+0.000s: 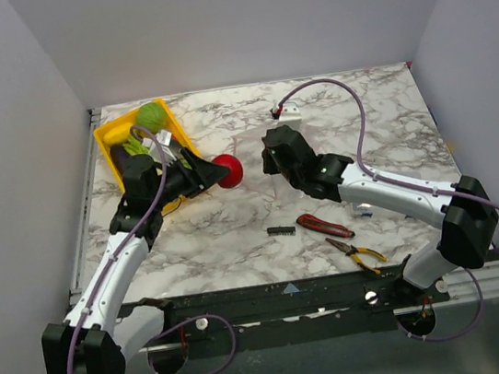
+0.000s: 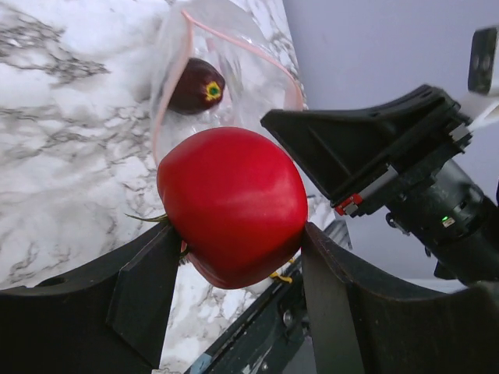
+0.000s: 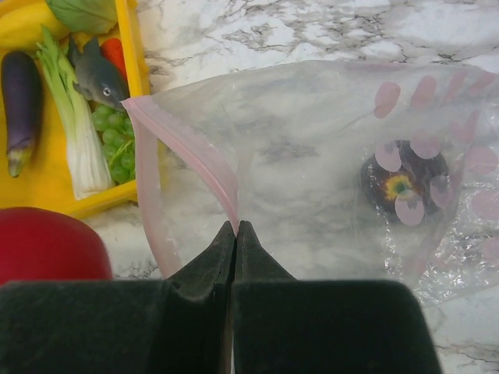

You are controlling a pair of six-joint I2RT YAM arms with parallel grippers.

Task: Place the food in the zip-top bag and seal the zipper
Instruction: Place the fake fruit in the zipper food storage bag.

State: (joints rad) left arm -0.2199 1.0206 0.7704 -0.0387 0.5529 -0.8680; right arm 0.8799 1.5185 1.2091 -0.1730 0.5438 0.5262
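Table [image 1: 251, 131], marble-patterned, top view: a yellow tray [image 1: 106, 144] is lodged at the far left corner, with a green round piece [image 1: 150, 117] at its far end. Left end effector [image 1: 218, 173] is extended past the tray, with a red toy fruit [image 1: 228, 169] carried at its tip. Right end effector [image 1: 268, 154] is set facing it, close by; clear film between the two cannot be made out from above. Red-handled tool [image 1: 323, 225] and pliers [image 1: 357, 254] are laid near the front edge, apart from the work.

Left wrist view: the red toy fruit is clamped between both fingers, off the table. It is aimed at the zip-top bag [image 2: 242, 78], whose mouth, edged by the pink zipper [image 2: 234, 45], is held gaping toward it. One dark purple piece [image 2: 197, 86] is already lodged inside.

Right wrist view: the jaws are pressed together on the bag's near lip at the zipper. This is judged a pinch meant to keep the mouth lifted and open for loading. Aubergine [image 3: 21, 101], leek [image 3: 74, 132], grapes [image 3: 113, 140] and a grey fish [image 3: 97, 78] are lying in the tray, not yet bagged. The zipper is unsealed.
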